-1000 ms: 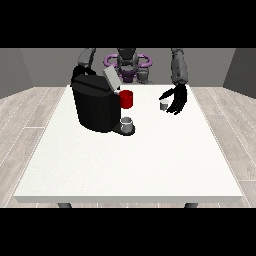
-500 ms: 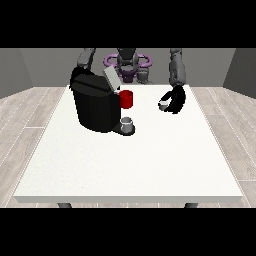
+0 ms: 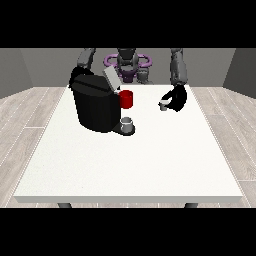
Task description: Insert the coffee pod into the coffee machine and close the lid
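The black coffee machine [image 3: 96, 107] stands on the left half of the white table [image 3: 150, 160]. Its grey lid [image 3: 110, 78] is tilted up and open. A red part [image 3: 127, 99] sticks out at its front, above a small grey cup [image 3: 127, 123] on the drip tray. To the right, the hand at the view's right [image 3: 177, 98] hovers just above the table with its fingers curled round a small pale coffee pod [image 3: 163, 104]. This hand is well apart from the machine. The hand at the view's left [image 3: 76, 75] is mostly hidden behind the machine's top rear corner.
The robot's torso [image 3: 127, 62] with a purple ring stands behind the table's far edge. Wide bare tabletop stretches in front of the machine towards the camera, and to the right of it.
The hand at the view's right has curled its fingers round the pod. The machine, lid and other hand look unchanged.
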Controlling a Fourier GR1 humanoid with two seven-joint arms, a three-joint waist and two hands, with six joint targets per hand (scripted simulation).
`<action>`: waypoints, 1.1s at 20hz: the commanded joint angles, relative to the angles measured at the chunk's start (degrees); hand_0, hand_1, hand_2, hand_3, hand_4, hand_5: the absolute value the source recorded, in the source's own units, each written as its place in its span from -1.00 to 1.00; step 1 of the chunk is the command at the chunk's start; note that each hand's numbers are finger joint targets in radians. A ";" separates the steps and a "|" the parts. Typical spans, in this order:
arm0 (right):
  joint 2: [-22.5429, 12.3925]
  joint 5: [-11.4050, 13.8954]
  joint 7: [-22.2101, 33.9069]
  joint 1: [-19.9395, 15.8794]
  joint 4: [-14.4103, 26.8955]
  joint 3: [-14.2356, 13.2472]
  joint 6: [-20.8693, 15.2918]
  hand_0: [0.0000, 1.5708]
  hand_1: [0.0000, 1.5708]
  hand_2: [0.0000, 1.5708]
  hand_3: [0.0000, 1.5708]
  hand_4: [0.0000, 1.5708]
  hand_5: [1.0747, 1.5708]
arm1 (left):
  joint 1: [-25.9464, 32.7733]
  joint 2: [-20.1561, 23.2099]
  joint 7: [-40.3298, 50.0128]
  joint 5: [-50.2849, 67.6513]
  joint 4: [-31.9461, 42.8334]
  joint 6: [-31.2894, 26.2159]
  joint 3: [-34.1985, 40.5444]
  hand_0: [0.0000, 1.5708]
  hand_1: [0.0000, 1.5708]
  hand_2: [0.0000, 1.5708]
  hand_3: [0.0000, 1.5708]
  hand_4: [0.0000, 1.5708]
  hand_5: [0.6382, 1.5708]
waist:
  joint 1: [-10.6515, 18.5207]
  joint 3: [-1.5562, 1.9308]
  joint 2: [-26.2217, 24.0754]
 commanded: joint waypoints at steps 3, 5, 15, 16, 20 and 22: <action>-0.74 -1.80 -1.15 0.12 3.00 -1.95 1.20 -1.00 -1.00 -1.00 -1.00 -0.46 1.00 | -4.93 0.93 -2.52 1.31 -3.24 -7.66 -0.36 0.85 0.85 0.85 0.77 -0.21 1.00 | 0.46 -0.01 -2.61; -0.99 -1.63 -0.75 0.62 5.76 -2.79 0.57 -1.00 -1.00 -1.00 -1.00 -0.43 1.00 | -6.42 -1.26 3.09 0.24 -5.33 -10.17 -2.07 0.77 0.77 0.79 0.72 -0.26 1.00 | 1.88 0.00 -6.12; -1.64 -1.97 -4.74 -0.24 9.23 -2.32 3.21 -1.00 -1.00 -1.00 -1.00 -0.36 1.00 | -14.50 1.07 3.82 1.93 -9.55 -17.27 0.64 0.62 0.62 0.71 0.65 -0.30 1.00 | 0.46 -0.02 -3.95; 0.08 -0.99 -3.07 -1.17 7.85 -0.86 1.24 -1.00 -1.00 -1.00 -1.00 -0.44 1.00 | -14.05 -0.13 4.20 0.89 -9.77 -15.03 0.32 0.62 0.62 0.71 0.65 -0.30 1.00 | 0.22 -0.03 -4.41; -0.84 -1.90 -2.07 -4.29 5.08 -0.41 3.21 -1.00 -1.00 -1.00 -1.00 -0.37 1.00 | -19.49 4.67 4.31 2.27 -7.13 -18.23 3.87 0.62 0.62 0.71 0.65 -0.30 1.00 | -3.01 -0.03 -0.81; 0.90 -1.21 -2.35 -2.51 3.74 1.51 2.85 -1.00 -1.00 -1.00 -1.00 -0.38 1.00 | -20.47 4.94 5.57 2.56 -5.98 -18.33 4.94 0.60 0.60 0.69 0.63 -0.32 1.00 | -4.45 -0.03 -0.84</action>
